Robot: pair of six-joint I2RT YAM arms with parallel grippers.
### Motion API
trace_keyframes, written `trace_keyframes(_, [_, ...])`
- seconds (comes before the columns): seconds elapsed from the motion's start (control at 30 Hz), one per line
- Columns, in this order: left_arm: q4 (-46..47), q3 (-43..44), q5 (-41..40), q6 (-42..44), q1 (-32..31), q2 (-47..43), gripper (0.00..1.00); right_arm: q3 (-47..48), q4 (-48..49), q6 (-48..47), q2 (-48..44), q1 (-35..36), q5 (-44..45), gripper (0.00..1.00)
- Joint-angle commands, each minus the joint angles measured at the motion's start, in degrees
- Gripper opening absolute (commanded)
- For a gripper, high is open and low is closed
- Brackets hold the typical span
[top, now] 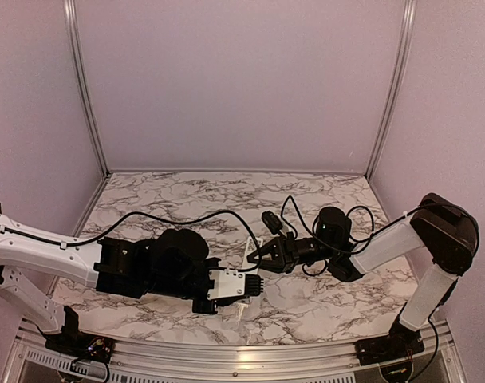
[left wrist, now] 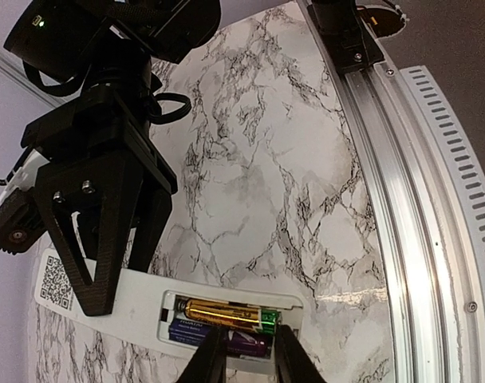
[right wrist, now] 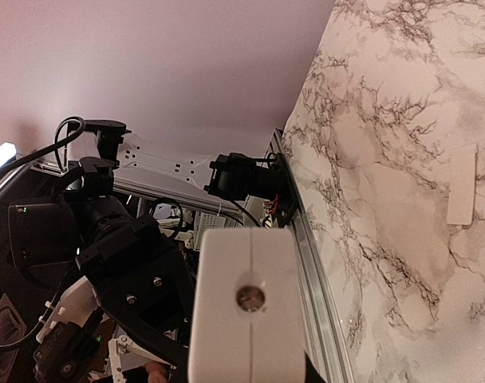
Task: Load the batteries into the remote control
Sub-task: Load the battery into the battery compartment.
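Note:
The white remote control [left wrist: 139, 307] is held back side up over the marble table, its compartment uncovered. A golden battery [left wrist: 226, 313] lies in the far slot and a dark battery [left wrist: 187, 329] in the near slot. My right gripper [left wrist: 115, 283] is shut on the remote's end with the QR label; in the right wrist view the remote [right wrist: 242, 303] shows end-on. My left gripper [left wrist: 246, 359] hovers at the compartment with its fingers a narrow gap apart, one over the dark battery and one past its end. From above, both grippers [top: 254, 281] [top: 260, 254] meet at the remote [top: 248, 257].
A flat white cover piece [right wrist: 463, 185] lies on the marble table. An aluminium rail [left wrist: 402, 199] runs along the table's near edge. Black cables [top: 306, 215] loop over the right arm.

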Motion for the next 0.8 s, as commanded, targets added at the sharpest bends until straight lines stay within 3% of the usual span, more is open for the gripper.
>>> trace_keyframes(0.0, [1.28, -0.61, -0.27, 0.73, -0.79, -0.8, 0.22, 1.95, 1.17, -0.32, 0.68, 0.83, -0.3, 0.0])
trace_keyframes(0.77, [1.41, 0.45, -1.05, 0.94, -1.29, 2.18, 0.14, 1.88, 1.48, -0.21, 0.4, 0.87, -0.38, 0.0])
